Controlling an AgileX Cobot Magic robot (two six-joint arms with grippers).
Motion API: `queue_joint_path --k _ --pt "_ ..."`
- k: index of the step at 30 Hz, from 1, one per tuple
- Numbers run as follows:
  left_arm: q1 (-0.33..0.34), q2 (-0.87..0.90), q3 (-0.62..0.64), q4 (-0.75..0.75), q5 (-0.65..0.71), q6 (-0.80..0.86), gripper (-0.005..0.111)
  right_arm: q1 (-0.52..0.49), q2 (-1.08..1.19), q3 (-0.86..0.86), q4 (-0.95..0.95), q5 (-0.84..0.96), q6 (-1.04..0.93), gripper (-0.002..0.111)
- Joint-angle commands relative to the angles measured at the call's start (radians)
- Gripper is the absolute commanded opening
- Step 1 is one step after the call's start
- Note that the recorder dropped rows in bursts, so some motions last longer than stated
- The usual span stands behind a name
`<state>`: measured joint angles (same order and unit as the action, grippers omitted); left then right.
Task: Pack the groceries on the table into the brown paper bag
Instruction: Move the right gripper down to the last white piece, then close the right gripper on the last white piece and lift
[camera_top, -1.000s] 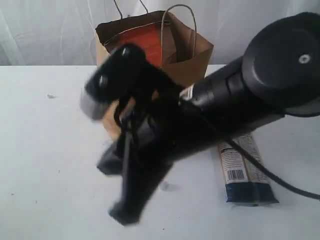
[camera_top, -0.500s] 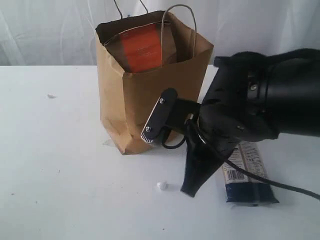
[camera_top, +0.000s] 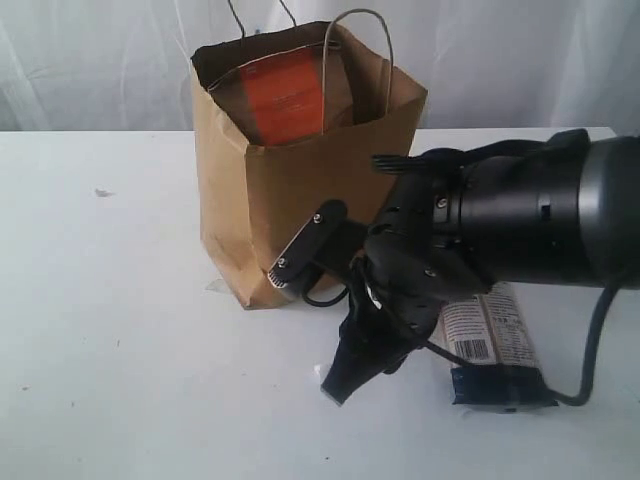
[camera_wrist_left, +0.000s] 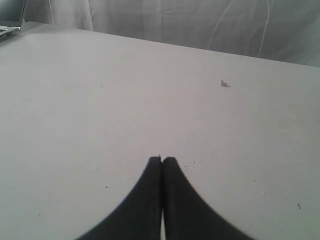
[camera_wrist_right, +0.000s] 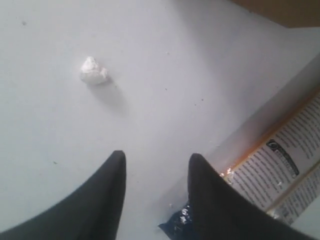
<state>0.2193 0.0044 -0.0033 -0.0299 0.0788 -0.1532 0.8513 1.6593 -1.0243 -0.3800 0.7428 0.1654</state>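
Now the brown paper bag (camera_top: 300, 200) stands up on the bench (camera_top: 100, 300) with its mouth open, so food can drop in. The right tool (camera_wrist_right: 157, 157) hangs low, jaws partly open, holding nothing; the long dark pasta packet (camera_wrist_right: 280, 170) lies flat just beside it, seemingly not touching. The left tool (camera_wrist_left: 161, 160) is pinched together, empty.

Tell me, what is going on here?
A two-armed robot is packing groceries. The tall brown paper bag stands on the white table with a brown pouch with orange label inside. The right arm's fingers are open and empty, low beside the long dark pasta packet lying on the table. The left arm's fingers are shut over bare table.
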Motion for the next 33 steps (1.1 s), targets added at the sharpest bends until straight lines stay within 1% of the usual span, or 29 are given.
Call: queue_joint_path --k 1,6,13,17,22,32,33 --pt "-0.003 -0.004 0.003 0.003 -0.003 0.0 0.0 -0.005 0.016 -0.011 0.076 -0.044 -0.031 0.041" --pt "-0.003 -0.004 0.003 0.003 -0.003 0.0 0.0 -0.005 0.083 -0.015 0.098 -0.075 -0.055 0.041" --pt "-0.003 -0.004 0.003 0.003 -0.003 0.0 0.0 -0.005 0.13 -0.03 0.12 -0.22 -0.057 0.041" --pt "-0.003 -0.004 0.003 0.003 -0.003 0.0 0.0 -0.005 0.132 -0.036 0.179 -0.29 -0.057 0.041" --pt "-0.003 -0.004 0.003 0.003 -0.003 0.0 0.0 -0.016 0.17 -0.037 0.191 -0.269 -0.003 0.041" --pt "-0.003 -0.004 0.003 0.003 -0.003 0.0 0.0 -0.028 0.239 -0.037 0.203 -0.284 -0.003 0.041" --pt "-0.003 -0.004 0.003 0.003 -0.003 0.0 0.0 -0.028 0.239 -0.037 0.203 -0.292 -0.003 0.039"
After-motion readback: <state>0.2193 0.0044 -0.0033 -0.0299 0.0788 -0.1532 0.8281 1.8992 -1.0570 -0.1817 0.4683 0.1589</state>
